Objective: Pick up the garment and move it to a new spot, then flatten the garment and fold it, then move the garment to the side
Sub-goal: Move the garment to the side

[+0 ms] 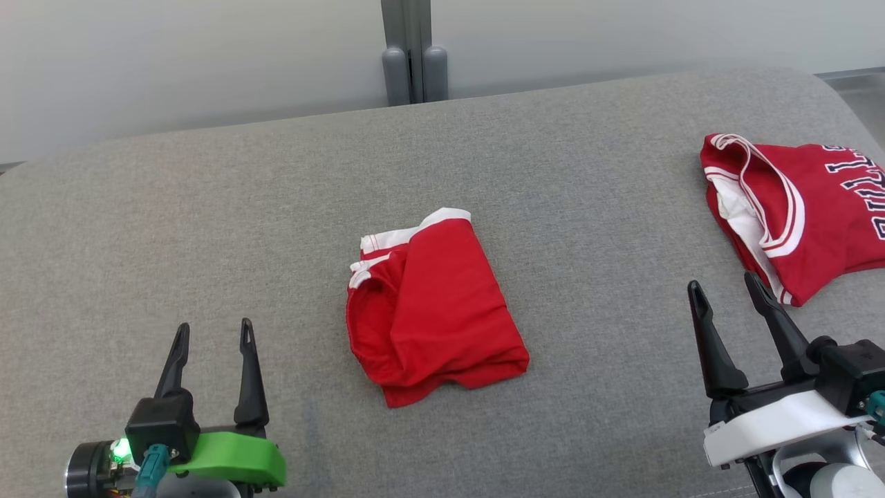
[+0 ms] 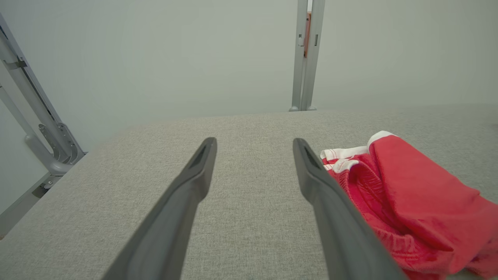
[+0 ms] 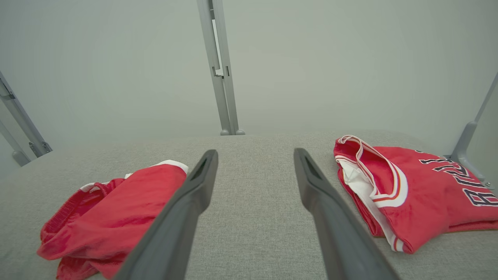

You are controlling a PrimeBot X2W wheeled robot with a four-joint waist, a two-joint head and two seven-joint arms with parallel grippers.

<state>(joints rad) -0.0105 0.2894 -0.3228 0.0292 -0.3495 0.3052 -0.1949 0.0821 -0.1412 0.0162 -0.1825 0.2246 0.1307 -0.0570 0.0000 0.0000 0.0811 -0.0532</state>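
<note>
The red garment lies crumpled near the centre of the head view on the grey fabric surface. Its long axis runs roughly up and down the frame, leaning slightly from upper left to lower right. The white-trimmed end points toward the top of the frame and the plain red end toward the bottom. In the left wrist view it sits at the lower right, partly behind one finger; in the right wrist view it sits at the lower left.

The left gripper hovers at the lower left of the head view, well apart from the garment, its fingers spread with nothing between them. The right gripper stands at the lower right, jaws likewise apart and empty.

A red jersey with dark lettering lies folded at the right edge, just beyond the right gripper's fingertips. A grey metal post rises behind the surface at top centre.
</note>
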